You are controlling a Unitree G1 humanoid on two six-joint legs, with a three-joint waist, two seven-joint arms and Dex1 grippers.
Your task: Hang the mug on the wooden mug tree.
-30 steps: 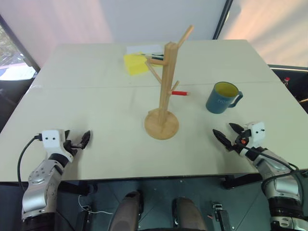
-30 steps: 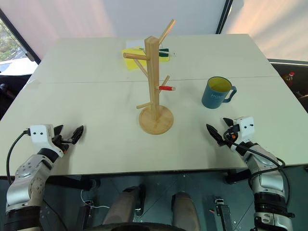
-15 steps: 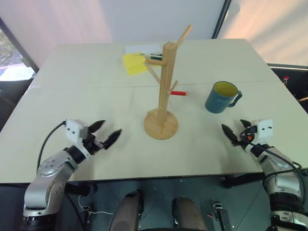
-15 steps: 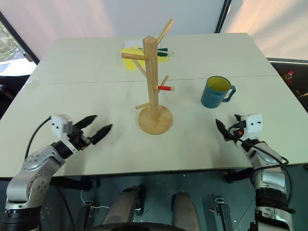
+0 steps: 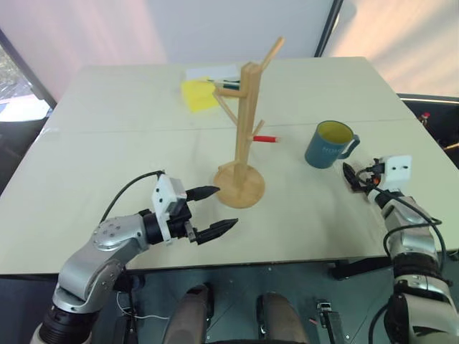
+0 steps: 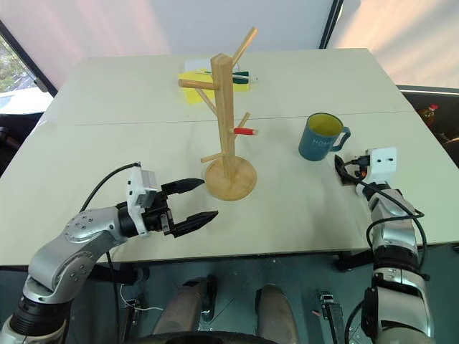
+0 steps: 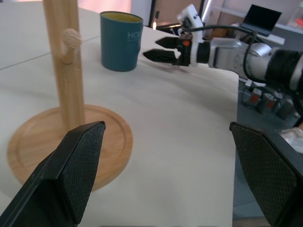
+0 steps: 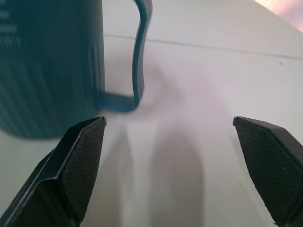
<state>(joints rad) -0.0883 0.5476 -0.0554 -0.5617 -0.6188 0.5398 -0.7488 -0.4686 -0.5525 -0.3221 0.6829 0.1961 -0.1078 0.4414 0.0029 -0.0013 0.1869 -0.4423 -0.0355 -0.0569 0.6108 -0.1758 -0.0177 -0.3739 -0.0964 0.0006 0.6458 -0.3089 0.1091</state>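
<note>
The right hand (image 6: 343,168), its two black fingers spread apart and empty, sits just beside the loop handle of the teal-blue ceramic mug (image 6: 320,136). The mug stands upright on the pale surface (image 6: 107,143), its yellow inside empty. The left hand (image 6: 192,203), also spread and empty, hovers near the round base of the light wooden mug tree (image 6: 228,122), which stands left of the mug, its pegs bare of mugs.

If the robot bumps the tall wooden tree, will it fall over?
Probably not from a light nudge: the wooden mug tree stands on a wide round base. A push high on its tall thin post might tip it. It looks stiff, not bendy.
</note>
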